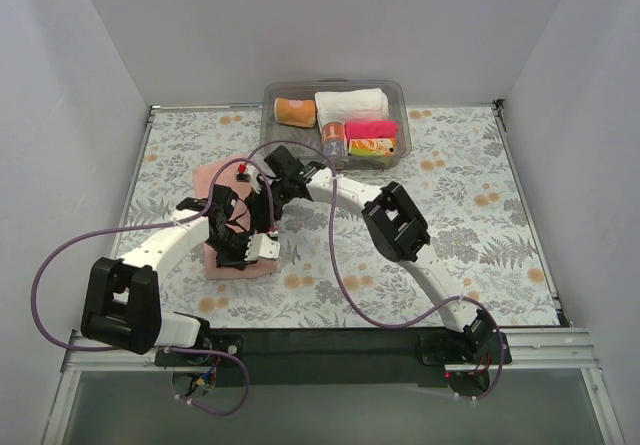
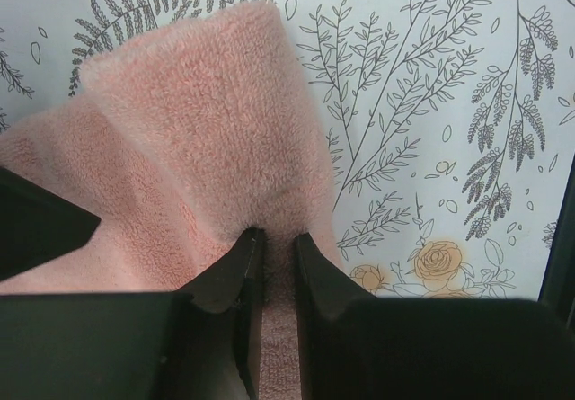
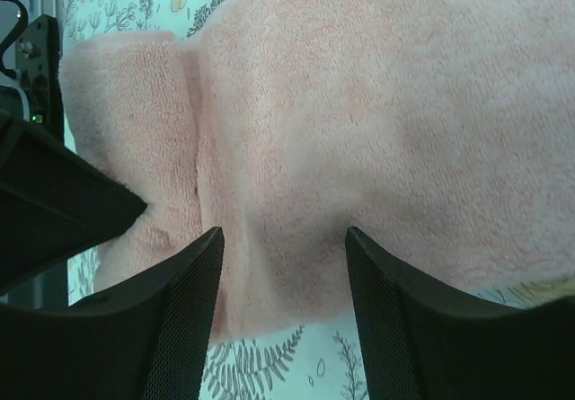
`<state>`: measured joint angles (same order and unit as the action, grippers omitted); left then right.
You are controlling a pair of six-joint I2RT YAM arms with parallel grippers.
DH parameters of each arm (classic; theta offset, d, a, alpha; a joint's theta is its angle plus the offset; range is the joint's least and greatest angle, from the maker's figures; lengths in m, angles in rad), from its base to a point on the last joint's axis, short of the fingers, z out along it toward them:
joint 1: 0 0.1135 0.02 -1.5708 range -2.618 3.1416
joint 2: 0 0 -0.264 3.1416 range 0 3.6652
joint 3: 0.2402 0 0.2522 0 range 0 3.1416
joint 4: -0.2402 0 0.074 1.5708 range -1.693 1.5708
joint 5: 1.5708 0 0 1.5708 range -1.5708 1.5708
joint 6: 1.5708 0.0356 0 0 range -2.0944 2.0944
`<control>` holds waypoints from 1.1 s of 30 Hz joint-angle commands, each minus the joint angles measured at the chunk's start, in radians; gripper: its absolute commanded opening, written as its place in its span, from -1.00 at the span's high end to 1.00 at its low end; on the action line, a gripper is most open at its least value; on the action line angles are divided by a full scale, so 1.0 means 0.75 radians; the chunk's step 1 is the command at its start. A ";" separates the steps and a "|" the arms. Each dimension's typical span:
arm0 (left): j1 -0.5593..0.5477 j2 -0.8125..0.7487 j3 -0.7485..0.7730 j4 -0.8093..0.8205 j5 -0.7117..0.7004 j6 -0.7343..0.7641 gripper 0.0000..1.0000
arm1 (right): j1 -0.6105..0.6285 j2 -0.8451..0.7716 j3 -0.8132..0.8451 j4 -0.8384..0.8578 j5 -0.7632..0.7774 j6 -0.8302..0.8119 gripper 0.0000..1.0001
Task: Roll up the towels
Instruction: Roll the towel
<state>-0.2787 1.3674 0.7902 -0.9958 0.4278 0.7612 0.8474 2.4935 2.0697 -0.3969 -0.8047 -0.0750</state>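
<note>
Here the soft, limp pink towel point(image 2: 207, 103) lies left of centre on the desk point(image 1: 470, 215), its raised fold pinched by the left claw point(image 2: 274, 238), right claw point(image 3: 283, 234) spread above; edges look the best hold.

Left arm point(image 1: 165, 245) extended from its near-left base toward the middle, wrist bent down. Left hand point(image 2: 277, 238) was nearly closed, its fingers point(image 2: 235, 283) pinching a fold of the pink towel point(image 2: 207, 121). Right arm point(image 1: 350, 193) extended from the near-right base leftward and far, elbow raised, ending just beyond the left wrist. Right hand point(image 3: 283, 256) slanted, pointed more sideways than down, fingers point(image 3: 184, 310) spread apart, gripping nothing.
</note>
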 commanded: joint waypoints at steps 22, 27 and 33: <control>-0.001 0.259 0.043 -0.427 0.229 -0.088 1.00 | -0.050 -0.122 -0.201 -0.099 0.304 -0.090 0.01; 0.097 0.316 0.075 -0.501 0.348 -0.103 1.00 | -0.064 -0.242 -0.211 -0.103 0.173 -0.137 -0.21; 0.232 0.520 0.173 -0.531 0.399 -0.058 1.00 | -0.158 -0.541 -0.486 -0.062 0.095 -0.196 -0.25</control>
<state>-0.1436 1.6665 0.9188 -1.2800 0.7288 0.7235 0.7826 2.2414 1.7817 -0.4538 -0.7044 -0.1669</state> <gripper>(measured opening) 0.120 0.626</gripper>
